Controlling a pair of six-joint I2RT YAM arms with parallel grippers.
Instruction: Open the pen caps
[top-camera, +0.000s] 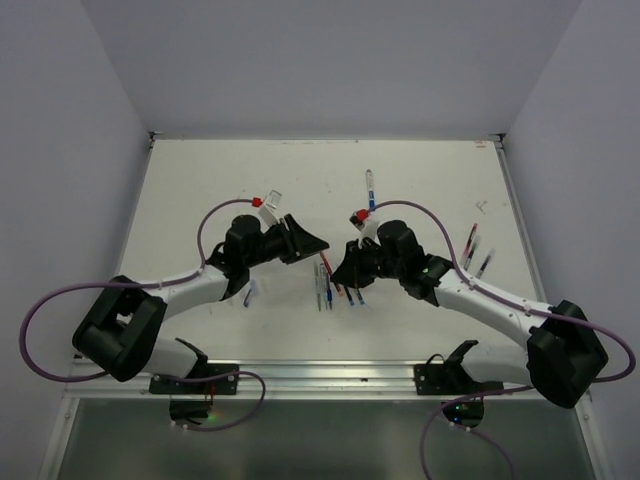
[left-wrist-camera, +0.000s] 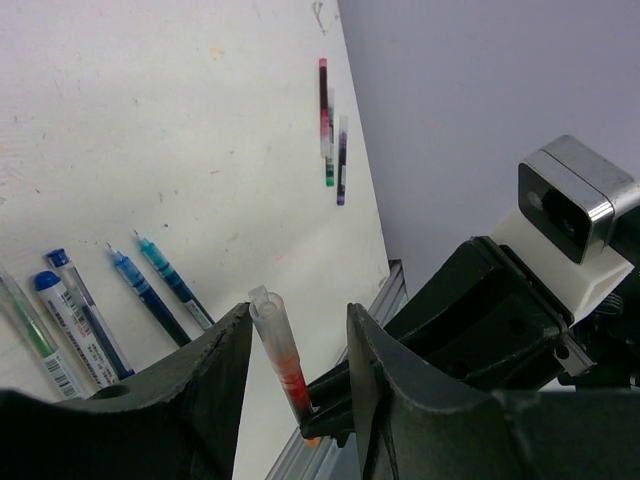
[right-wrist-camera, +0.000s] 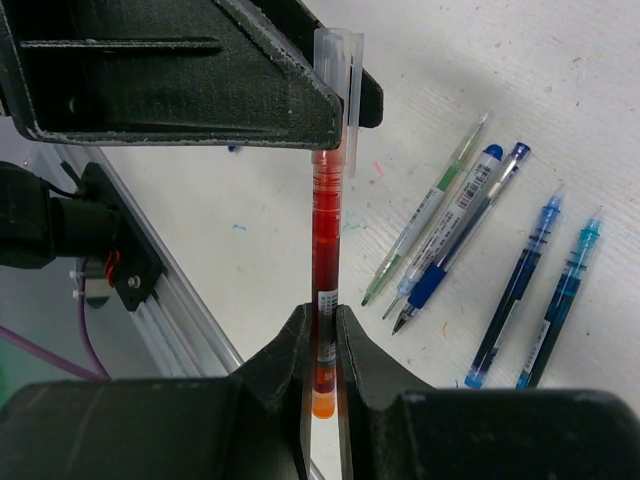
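We see a white table (top-camera: 220, 170) w/ faint scuffs & tiny coloured specks on its top, boxed in on 3 sides by plain, pale lilac-grey walls: back wall (top-camera: 330, 60), left wall (top-camera: 60, 150) & right wall (top-camera: 590, 120), each meeting the tabletop at a thin dark seam. Along the near edge we find an aluminium rail (top-camera: 330, 375), & below it a darker grey-green surface (top-camera: 330, 440) w/ a dull sheen. Light is soft & even, so shadows on the tabletop are weak & blurry.
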